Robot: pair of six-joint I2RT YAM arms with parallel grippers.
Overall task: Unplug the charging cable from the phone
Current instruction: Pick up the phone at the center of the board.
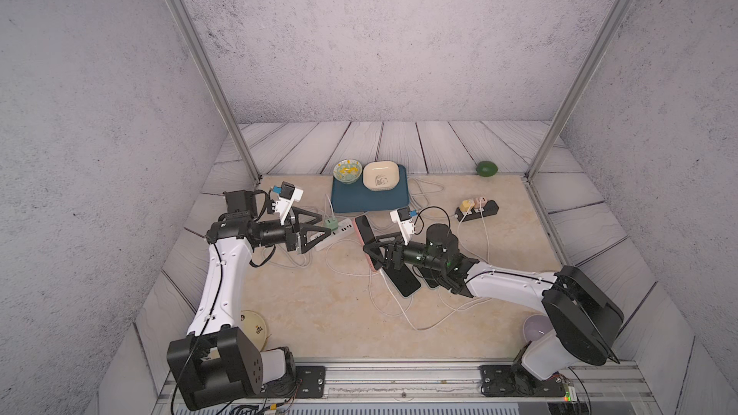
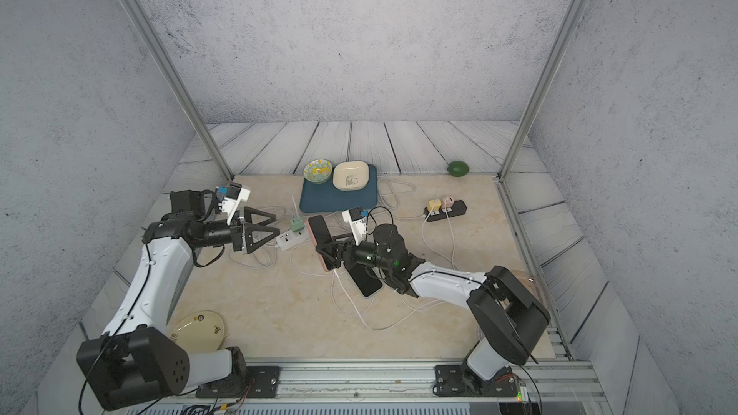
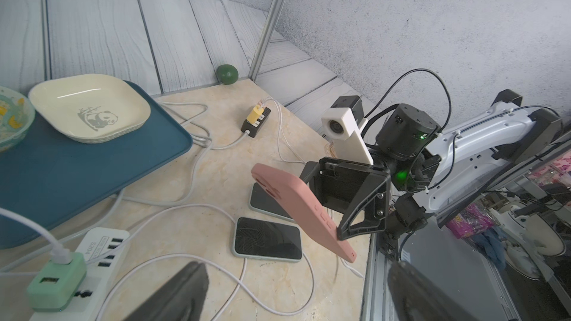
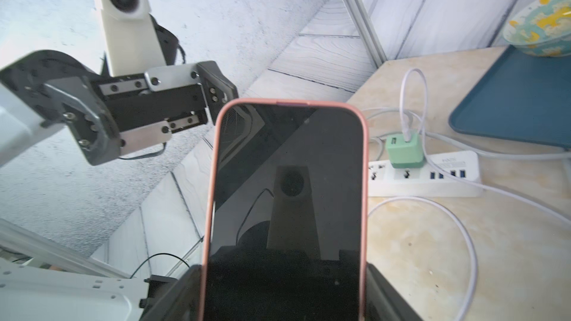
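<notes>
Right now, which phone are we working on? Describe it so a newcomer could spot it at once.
Start at the dark blue rectangular tray at the back of the table; just in front of it the right tool holds a phone in a salmon-pink case up off the table. The two pale-cased phones beside it lie flat.
</notes>
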